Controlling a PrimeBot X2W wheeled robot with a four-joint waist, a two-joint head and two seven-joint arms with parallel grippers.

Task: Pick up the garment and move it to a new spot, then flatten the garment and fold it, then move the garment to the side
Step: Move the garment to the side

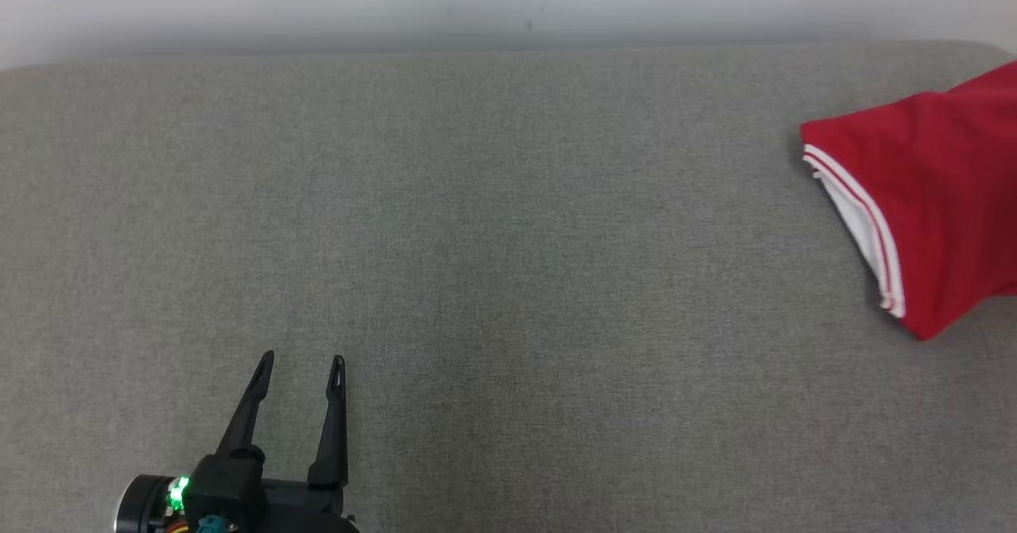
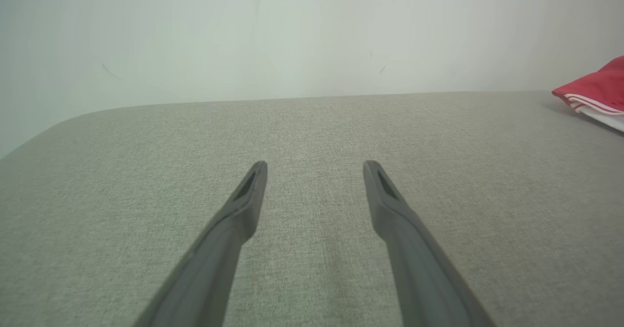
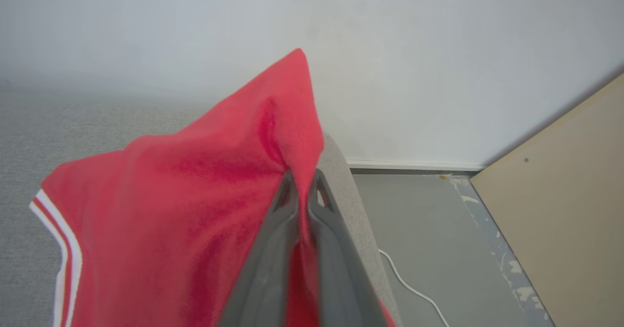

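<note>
Right gripper (image 3: pixel 303 183) clamps a raised fold of the red garment (image 1: pixel 922 199), apparently to carry it | garment lies at the right edge of the grey upholstered surface (image 1: pixel 477 223) | left gripper (image 1: pixel 303 358) spread wide, empty, near the front edge

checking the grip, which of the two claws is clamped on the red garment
The right claw, shut on the red white-trimmed fabric garment; the left claw stands open and empty.
</note>
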